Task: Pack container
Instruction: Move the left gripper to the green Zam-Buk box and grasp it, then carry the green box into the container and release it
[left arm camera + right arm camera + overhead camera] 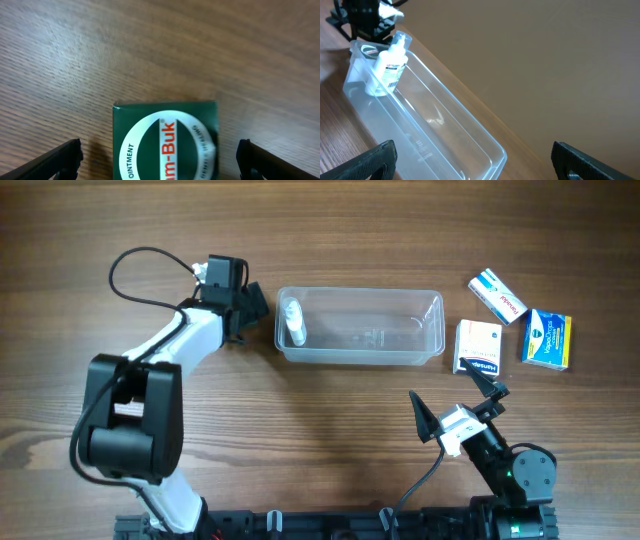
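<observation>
Container [360, 328]: clear tub, mid-surface [330, 430], lying lengthwise left to right; white bottle [293, 322] in its left end; left fingers [57, 160] spread wide, green ointment box [165, 142] between them, ungripped; right fingers [372, 160] spread, empty.

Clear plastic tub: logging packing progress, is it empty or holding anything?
Nearly empty: the clear rectangular plastic tub holds only one small white bottle, at one end.
</observation>
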